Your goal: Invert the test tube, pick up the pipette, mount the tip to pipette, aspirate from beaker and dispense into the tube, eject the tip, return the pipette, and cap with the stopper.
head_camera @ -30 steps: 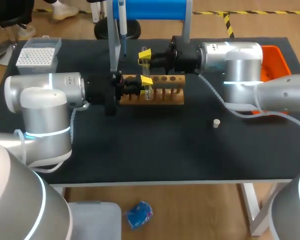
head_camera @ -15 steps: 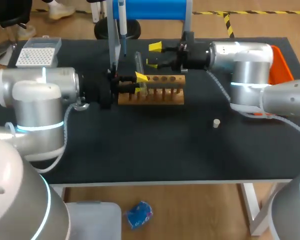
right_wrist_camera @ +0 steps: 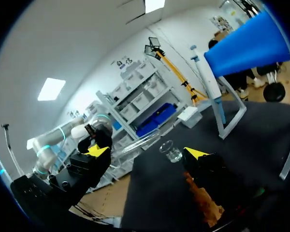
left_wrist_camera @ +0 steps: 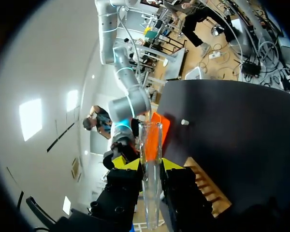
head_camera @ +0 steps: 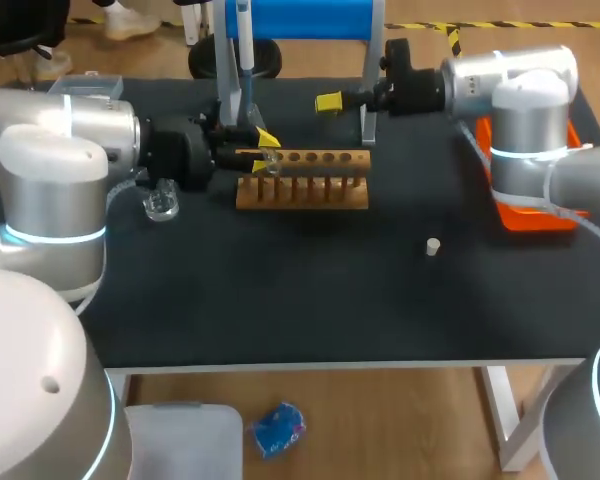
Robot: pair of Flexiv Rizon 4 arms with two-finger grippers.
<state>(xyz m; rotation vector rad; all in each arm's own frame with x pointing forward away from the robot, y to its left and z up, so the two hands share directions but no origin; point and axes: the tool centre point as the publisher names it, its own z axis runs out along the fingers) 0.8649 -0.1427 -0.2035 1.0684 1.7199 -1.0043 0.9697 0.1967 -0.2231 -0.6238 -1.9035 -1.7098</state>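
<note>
Okay, the test tube (left_wrist_camera: 150, 145) was pinched in the left gripper (left_wrist_camera: 146, 163), with the yellow tips pressed onto the glass from both sides approx mid-length. It hung over the left end of the wooden rack (head_camera: 310, 192), not in any hole. The right gripper (right_wrist_camera: 146, 152) was well apart, toward the back of the table (head_camera: 280, 300), fingers spread wide w/ nothing btwn them.

Handling, my judgement: thin clear glass, so light, stiff, slick and fragile. Too hard a squeeze could crack it. Too soft and it could slide through the pads, esp. during a turn. The best hold looked like the middle of the barrel, as here, leaving the rim and rounded end free. The tube looked empty, so prob. no spill risk.

Orientation: in the left wrist view the long axis ran straight out along the fingers, open rim at the far end, closed end back toward the wrist. In the head view the gripper pointed across toward the right side, so the tube prob. lay nearer level than upright, but I couldn't tell the exact tilt.

Elsewhere: beaker (head_camera: 161, 203) just beside the left arm, stopper (head_camera: 433, 246) on the table, pipette (head_camera: 244, 45) on its stand behind the rack.
</note>
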